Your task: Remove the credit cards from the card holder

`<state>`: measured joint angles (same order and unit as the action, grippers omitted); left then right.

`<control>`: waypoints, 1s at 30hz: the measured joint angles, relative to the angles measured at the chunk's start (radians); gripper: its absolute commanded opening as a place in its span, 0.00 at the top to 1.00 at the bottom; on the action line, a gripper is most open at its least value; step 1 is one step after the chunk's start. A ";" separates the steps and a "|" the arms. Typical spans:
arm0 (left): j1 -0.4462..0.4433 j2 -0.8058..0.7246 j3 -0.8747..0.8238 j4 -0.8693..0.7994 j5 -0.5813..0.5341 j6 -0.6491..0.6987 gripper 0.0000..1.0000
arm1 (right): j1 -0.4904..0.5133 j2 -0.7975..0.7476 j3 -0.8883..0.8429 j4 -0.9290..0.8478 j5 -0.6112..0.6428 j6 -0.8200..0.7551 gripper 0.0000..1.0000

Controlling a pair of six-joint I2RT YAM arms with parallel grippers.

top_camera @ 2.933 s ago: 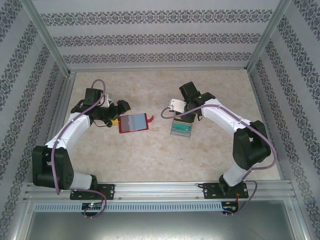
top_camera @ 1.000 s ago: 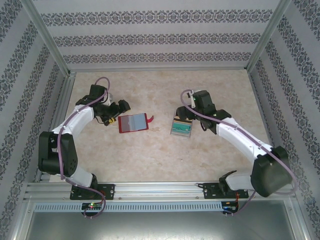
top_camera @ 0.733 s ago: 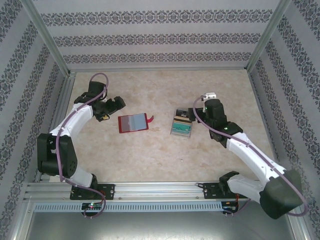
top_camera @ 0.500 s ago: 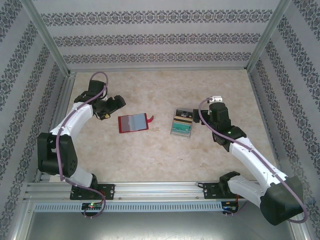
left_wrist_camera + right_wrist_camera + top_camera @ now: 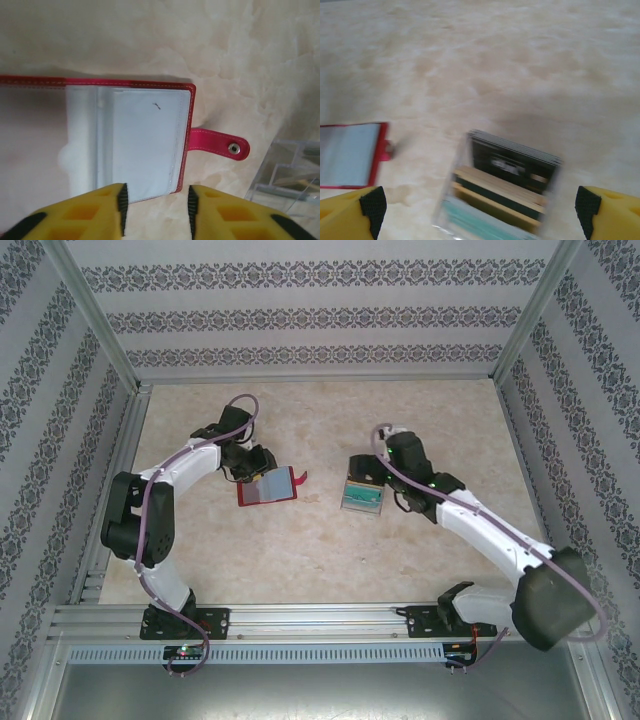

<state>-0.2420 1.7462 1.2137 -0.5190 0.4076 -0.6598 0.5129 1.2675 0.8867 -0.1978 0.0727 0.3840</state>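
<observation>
The card holder, a red folding wallet, lies open and flat on the table, its pale grey pockets up and its red tab pointing right. My left gripper hovers over the wallet's far edge, near its middle, jaws narrow but apart, gripping nothing. Black, beige-gold and teal credit cards stand in a clear rack to the right of the wallet. My right gripper hangs wide open over that rack, blurred by motion.
The clear rack's corner sits a short way right of the wallet's tab. Aluminium frame posts and patterned walls close in the marble-look table.
My left arm swung right to the wallet's edge and its jaws narrowed. My right arm, which had pulled back to the right, returned over the card rack. Wallet and rack stayed put.
</observation>
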 measured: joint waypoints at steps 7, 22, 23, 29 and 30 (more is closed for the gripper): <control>0.051 -0.058 -0.057 0.003 -0.001 0.004 0.81 | 0.044 0.221 0.173 0.027 -0.145 0.152 0.02; 0.183 -0.069 -0.193 0.005 0.007 0.039 0.92 | 0.226 0.725 0.564 -0.006 -0.311 0.280 0.58; 0.186 -0.058 -0.195 0.005 0.010 0.043 0.93 | 0.231 0.745 0.575 -0.011 -0.312 0.288 0.58; 0.191 -0.012 -0.200 0.010 0.031 0.051 0.93 | 0.235 0.806 0.592 -0.062 -0.303 0.315 0.61; 0.191 -0.006 -0.200 0.011 0.034 0.051 0.93 | 0.235 0.814 0.597 -0.068 -0.302 0.319 0.61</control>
<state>-0.0509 1.7405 1.0138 -0.5079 0.4416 -0.6086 0.7479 2.0811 1.4834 -0.2661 -0.2291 0.7025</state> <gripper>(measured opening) 0.076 0.391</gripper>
